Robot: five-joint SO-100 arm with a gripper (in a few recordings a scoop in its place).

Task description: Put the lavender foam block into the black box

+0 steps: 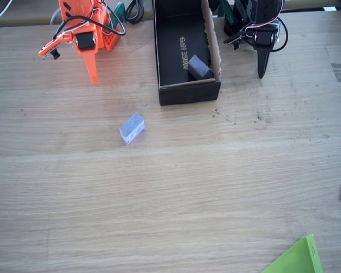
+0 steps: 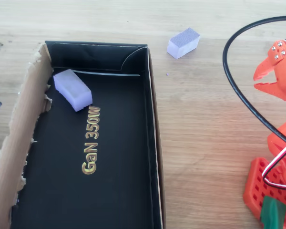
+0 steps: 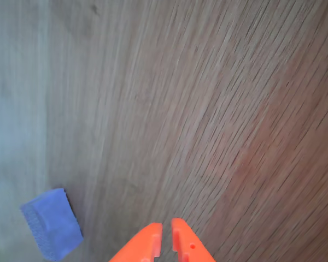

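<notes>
In the fixed view, nearest the camera, a corner of a bright green sheet [image 1: 298, 259] was seen at the bottom right edge, lying on a pale wooden table [image 1: 176, 199] with long grain lines. Farther in, approx. mid-table and left of centre, the lavender foam block [image 1: 132, 127] was found lying alone on the bare wood, a lighter speckled face turned toward the camera, and nothing was touching it. Beyond it, at the far side of the table, the black box [image 1: 187, 94] was set lengthwise, open at the top, w/ gold lettering on its floor and a raw brown cardboard wall on its right. A darker grey-purple block [image 1: 199, 67] was seen inside, at the near end, beside the brown wall. The lavender block was thus outside the box, near its front left corner but apart from it; in the overhead view it [image 2: 183, 42] was seen just past the box's [image 2: 152, 143] end wall. To the left of the box, at the far edge, the orange arm [image 1: 85, 34] was folded low. In the wrist view the gripper [image 3: 165, 240] was held above bare wood, its orange fingertips [image 3: 151, 238] brought almost together w/ only a thin slit between them and nothing pinched; the block [image 3: 52, 224] was seen to their left, untouched.
</notes>
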